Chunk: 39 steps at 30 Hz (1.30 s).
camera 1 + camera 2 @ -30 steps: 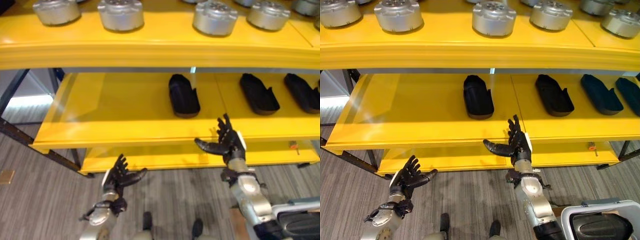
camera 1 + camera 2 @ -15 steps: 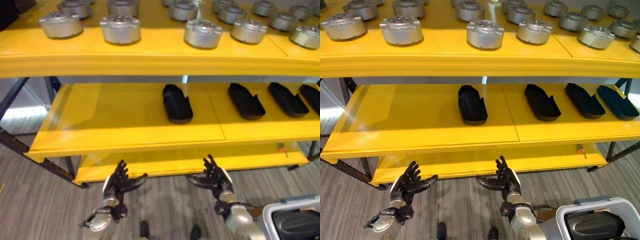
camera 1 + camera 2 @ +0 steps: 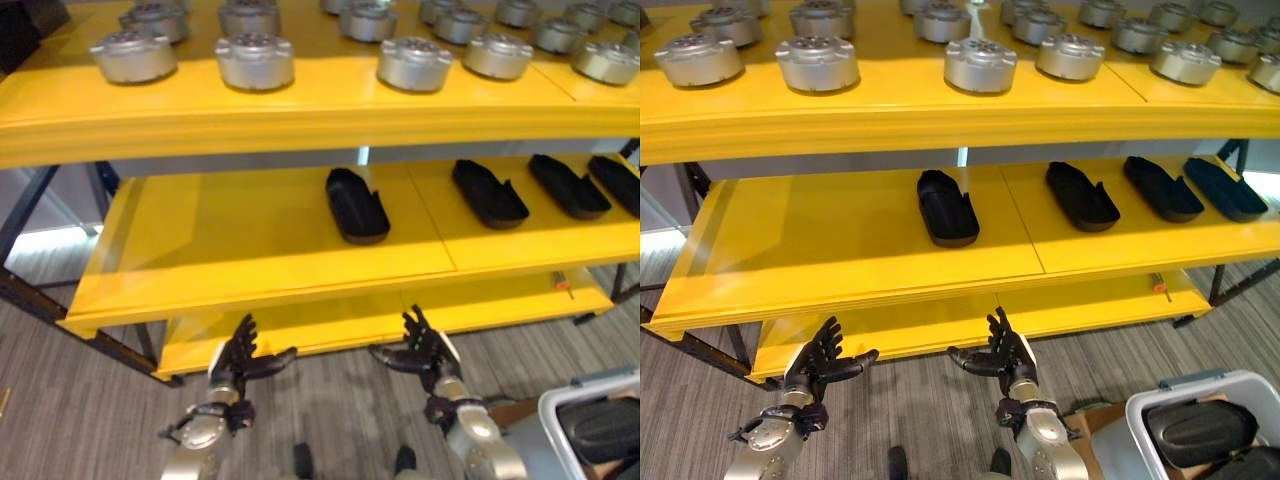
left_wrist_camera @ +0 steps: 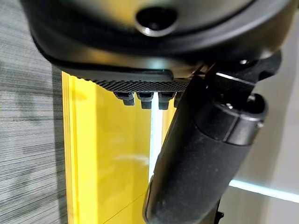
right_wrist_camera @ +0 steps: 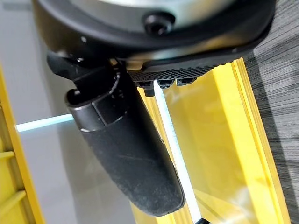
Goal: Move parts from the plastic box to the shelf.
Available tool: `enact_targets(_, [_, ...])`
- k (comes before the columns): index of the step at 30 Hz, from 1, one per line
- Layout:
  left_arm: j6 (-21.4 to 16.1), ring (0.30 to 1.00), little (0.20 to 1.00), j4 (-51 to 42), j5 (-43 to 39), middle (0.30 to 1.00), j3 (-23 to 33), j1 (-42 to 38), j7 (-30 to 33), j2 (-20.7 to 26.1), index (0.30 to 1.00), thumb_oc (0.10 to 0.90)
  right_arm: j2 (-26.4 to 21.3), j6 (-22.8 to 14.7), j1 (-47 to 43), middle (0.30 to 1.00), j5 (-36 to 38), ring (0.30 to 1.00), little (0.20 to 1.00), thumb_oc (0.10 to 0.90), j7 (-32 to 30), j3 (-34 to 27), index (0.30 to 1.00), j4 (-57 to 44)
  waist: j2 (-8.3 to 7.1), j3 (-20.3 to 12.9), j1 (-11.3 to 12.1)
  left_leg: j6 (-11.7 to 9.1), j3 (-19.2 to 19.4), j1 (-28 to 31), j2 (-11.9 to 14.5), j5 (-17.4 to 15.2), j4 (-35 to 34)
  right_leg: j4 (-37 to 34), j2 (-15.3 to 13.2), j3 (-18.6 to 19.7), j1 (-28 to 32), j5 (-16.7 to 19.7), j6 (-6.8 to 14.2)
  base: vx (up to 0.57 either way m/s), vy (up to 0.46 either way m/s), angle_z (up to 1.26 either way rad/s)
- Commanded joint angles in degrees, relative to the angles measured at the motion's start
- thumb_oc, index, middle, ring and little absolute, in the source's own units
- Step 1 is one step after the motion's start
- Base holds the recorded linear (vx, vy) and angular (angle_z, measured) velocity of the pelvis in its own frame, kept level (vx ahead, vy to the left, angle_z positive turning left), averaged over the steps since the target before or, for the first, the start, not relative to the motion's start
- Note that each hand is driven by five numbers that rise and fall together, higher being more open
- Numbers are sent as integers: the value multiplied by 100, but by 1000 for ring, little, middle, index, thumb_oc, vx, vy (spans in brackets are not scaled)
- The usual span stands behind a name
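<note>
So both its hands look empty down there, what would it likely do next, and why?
Probably swing the right hand toward the plastic box at the lower right and reach for a black part inside. Both that hand and the left hand hang open and empty below the yellow shelf, whose middle level has bare room left of the black parts already there.

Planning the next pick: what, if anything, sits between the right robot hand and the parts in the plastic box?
Nothing visible does. The right robot hand is open and empty, low before the shelf. The box, holding black parts, sits to its right, with bare floor between.
</note>
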Motion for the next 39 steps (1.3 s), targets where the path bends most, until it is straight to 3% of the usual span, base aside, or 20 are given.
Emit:
enact_targets(1, [-691,1000,1000,-689,42,1000,146,-450,-6,128,1000,900,-64,-625,-843,1000,-39,1000,1000,900,66,-5,1000,-358,145,246,194,98,46,165,265,-1052,737,230,-634,-588,-202,805,475,-111,5,-91])
enact_targets(2, [-711,1000,1000,-790,-143,1000,233,-329,-39,167,1000,900,-104,-627,-910,1000,29,1000,1000,900,173,103,1000,-342,277,276,264,44,186,225,487,-1025,666,761,-463,-839,-77,95,332,-95,-68,-75])
enact_targets(4, [-716,1000,1000,-846,-257,1000,272,-284,-52,177,1000,900,-101,-611,-1001,1000,45,1000,1000,900,214,166,1000,-290,277,259,348,13,334,202,589,-972,667,939,-387,-986,-38,-102,281,-85,-131,-57])
enact_targets(7, [-708,1000,1000,-881,-356,1000,350,-159,-85,152,1000,900,-105,-614,-1057,1000,-8,1000,1000,900,205,180,1000,-268,225,196,470,-91,540,232,664,-931,626,552,-347,-1354,174,-96,317,5,-199,-68])
enact_targets(8, [-690,1000,1000,-821,-367,1000,373,-109,-73,89,1000,900,-145,-605,-940,1000,-19,1000,1000,900,210,169,1000,-339,204,95,398,-212,569,244,828,-808,574,436,-104,-1110,203,-327,243,27,-216,-75])
enact_targets(16, [-698,1000,1000,-834,-373,1000,306,2,-234,-136,1000,900,-484,-642,-588,1000,-42,1000,1000,900,282,-76,1000,-643,341,-198,44,-644,1020,550,1444,-341,308,-135,569,-867,376,-557,9,55,-239,-34])
enact_targets(18, [-692,1000,1000,-789,-297,1000,198,-26,-286,-233,1000,900,-698,-771,-480,1000,-333,1000,1000,900,209,-293,1000,-861,444,-274,-165,-823,1210,726,1710,-45,177,-173,877,-692,361,-706,-108,97,-312,-53])
enact_targets(20, [-715,1000,1000,-816,-155,1000,174,-44,-283,-226,1000,900,-754,-805,-459,1000,-405,1000,1000,900,204,-339,1000,-932,480,-285,-191,-874,1264,776,1774,50,137,-144,951,-635,329,-751,-135,55,-178,-54])
enact_targets(22, [-745,1000,1000,-784,61,1000,22,-174,-368,-188,1000,900,-940,-970,-309,1000,-625,1000,1000,900,204,-617,1000,-1302,550,-314,-390,-1026,1379,792,2039,435,1,121,1186,-486,101,-955,-268,48,-289,-60])
enact_targets(26, [-771,1000,1000,-678,-26,1000,-55,-389,-341,-208,1000,900,-1166,-1112,-355,1000,-1031,1000,1000,900,74,-758,1000,-1569,552,-313,-519,-1076,1238,678,2185,731,15,339,1409,-236,-175,-1112,-414,20,-199,-25])
enact_targets(28, [-788,1000,1000,-695,-40,1000,-56,-414,-334,-224,1000,900,-1193,-1138,-334,1000,-1051,1000,1000,900,33,-800,1000,-1609,546,-319,-539,-1065,1234,640,2206,699,147,356,1448,-197,-185,-1151,-457,71,-153,-25])
enact_targets(29, [-836,1000,1000,-701,-63,1000,-70,-491,-283,-223,1000,900,-1219,-1153,-394,1000,-1043,1000,1000,900,2,-786,1000,-1586,511,-236,-458,-961,790,488,2095,662,596,327,1549,-4,-133,-1178,-546,87,-161,-25])
enact_targets(30, [-840,1000,1000,-695,-64,1000,-73,-503,-282,-223,1000,900,-1218,-1154,-401,1000,-1043,1000,1000,900,1,-790,1000,-1584,511,-228,-465,-962,769,458,2105,633,650,327,1548,-13,-130,-1181,-548,3,-178,-45])
enact_targets(31, [-847,1000,1000,-725,-91,1000,-111,-544,-270,-227,1000,900,-1236,-1185,-459,1000,-1027,1000,1000,900,-15,-790,1000,-1578,448,-145,-382,-772,336,163,1869,634,883,244,1580,80,-134,-1071,-641,-24,-171,-74])
enact_targets(32, [-854,1000,1000,-776,-137,1000,-80,-515,-267,-241,1000,900,-1246,-1191,-463,1000,-938,1000,1000,900,50,-813,1000,-1585,296,-75,-291,-583,-213,-203,1419,313,1195,65,1575,262,-8,-1035,-658,70,-202,-115])
enact_targets(33, [-834,1000,1000,-808,-120,1000,-55,-457,-281,-225,1000,900,-1220,-1186,-404,1000,-895,1000,1000,900,100,-857,1000,-1652,205,-53,-248,-462,-386,-391,1028,-8,1145,-82,1551,376,79,-970,-640,157,-122,-89])
enact_targets(34, [-839,1000,1000,-850,-126,1000,-35,-395,-299,-219,1000,900,-1211,-1189,-392,1000,-871,1000,1000,900,128,-863,1000,-1679,177,-44,-211,-407,-528,-537,843,-118,1107,-136,1546,450,104,-937,-619,165,-10,-51])
enact_targets(36, [-862,1000,1000,-885,-91,1000,30,-252,-281,-231,1000,900,-1197,-1205,-422,1000,-882,1000,1000,900,164,-833,1000,-1696,168,29,-61,-421,-1040,-931,530,22,861,-258,1613,676,215,-881,-580,129,49,-25])
enact_targets(38, [-876,1000,1000,-890,-70,1000,54,-189,-283,-241,1000,900,-1180,-1228,-450,1000,-885,1000,1000,900,187,-808,1000,-1681,199,73,21,-481,-1384,-1098,435,259,633,-280,1697,822,299,-876,-575,136,60,-74])
enact_targets(39, [-889,1000,1000,-884,-27,1000,64,-169,-272,-240,1000,900,-1170,-1224,-463,1000,-900,1000,1000,900,216,-790,1000,-1685,224,121,107,-506,-1742,-1149,305,348,498,-280,1733,952,375,-898,-574,152,86,-112])
